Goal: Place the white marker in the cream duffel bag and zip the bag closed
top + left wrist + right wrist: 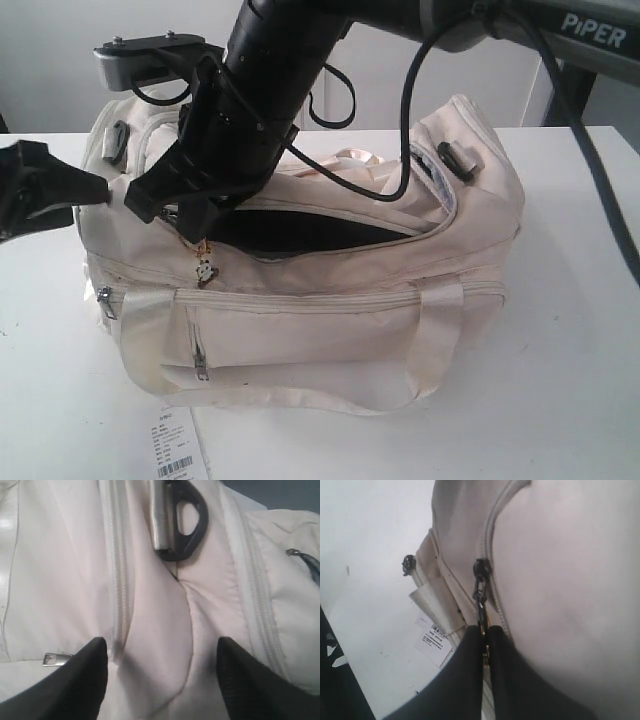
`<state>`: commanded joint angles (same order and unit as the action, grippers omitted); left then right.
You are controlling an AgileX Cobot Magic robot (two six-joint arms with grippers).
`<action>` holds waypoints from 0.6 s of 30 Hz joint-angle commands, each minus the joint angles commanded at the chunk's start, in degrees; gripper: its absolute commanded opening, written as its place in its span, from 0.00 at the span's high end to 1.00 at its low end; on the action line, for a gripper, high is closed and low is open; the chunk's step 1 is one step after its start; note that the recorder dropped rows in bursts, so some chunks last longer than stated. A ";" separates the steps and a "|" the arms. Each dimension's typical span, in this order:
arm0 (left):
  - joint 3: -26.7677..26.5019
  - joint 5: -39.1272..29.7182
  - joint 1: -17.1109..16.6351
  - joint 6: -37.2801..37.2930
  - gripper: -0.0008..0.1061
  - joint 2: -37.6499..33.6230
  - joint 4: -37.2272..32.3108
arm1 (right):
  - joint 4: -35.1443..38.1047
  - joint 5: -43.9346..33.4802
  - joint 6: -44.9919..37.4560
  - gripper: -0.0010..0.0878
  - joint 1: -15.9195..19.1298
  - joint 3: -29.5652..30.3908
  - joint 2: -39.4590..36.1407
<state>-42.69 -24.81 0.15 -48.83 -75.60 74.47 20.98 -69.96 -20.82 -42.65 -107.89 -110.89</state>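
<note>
At the right gripper [483,632]: clenched tight on the zip pull [480,600] of the top zip, black fingers [465,670] pressed together with only the pull's chain between them. Reaches across from the right to the left part of the cream duffel bag [330,300], slider [481,569] just beyond the fingertips, a small white charm [206,268] dangling below. From there toward the bag's right end, a dark open gap [320,235] along the top zip, curved flap not closed. At the left gripper [161,647]: released, jaws standing wide apart over a fold of cream fabric at the bag's left end, clamping nothing; touching the cloth or not, impossible to tell. Just beyond it, a dark buckle [182,525] with a silver bar, lying on the fabric. Bag upright around the middle of the white tabletop [570,400], long front zip [320,300] run shut, webbing handle [300,395] drooping down the front toward the front edge. Near that front edge, left of the middle and just beside the bag's front left corner, a white barcoded paper tag [180,452] lying flat. No sight of the white marker in any view; inside the bag or elsewhere, cannot tell.
</note>
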 joint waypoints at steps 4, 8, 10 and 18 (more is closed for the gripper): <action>0.00 0.78 2.63 -3.52 0.38 -0.76 4.37 | 0.00 0.00 0.00 0.99 -0.10 0.00 0.00; 0.00 1.01 2.72 -4.10 0.48 -2.09 5.40 | 0.00 0.00 0.00 0.99 -0.10 0.00 0.00; 0.00 1.10 2.72 -4.10 0.67 -2.61 5.83 | 0.00 0.00 0.00 0.99 -0.10 0.00 0.00; 0.00 0.69 2.72 -8.19 0.98 -3.11 10.38 | 0.00 0.00 1.55 0.99 -0.10 0.00 0.00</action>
<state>-42.69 -24.12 2.87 -57.02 -78.71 84.85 20.98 -69.96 -19.27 -42.76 -107.89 -110.89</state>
